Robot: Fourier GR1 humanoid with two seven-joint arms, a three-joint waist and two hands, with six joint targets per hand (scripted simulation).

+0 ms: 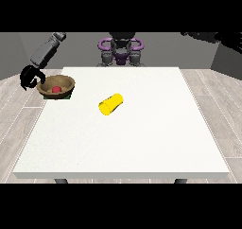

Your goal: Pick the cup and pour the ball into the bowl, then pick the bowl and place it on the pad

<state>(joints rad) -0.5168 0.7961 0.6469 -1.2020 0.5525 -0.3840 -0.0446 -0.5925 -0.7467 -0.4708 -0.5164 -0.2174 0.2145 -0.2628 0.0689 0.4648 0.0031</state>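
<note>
The hand at the view's left (29,77) is hanging low at the end of its grey forearm (46,51), which is slanting down and outward from above, its black fingers curling inward. The other arm is reaching out at the view's upper right.

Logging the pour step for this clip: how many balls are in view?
1. A red ball lies inside the brown bowl near the table's left edge. The tipped yellow cup could hide another.

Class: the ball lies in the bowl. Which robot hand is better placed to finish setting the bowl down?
The robot's right: that robot hand, at the view's left, is beside the bowl; no other shows near it.
</note>
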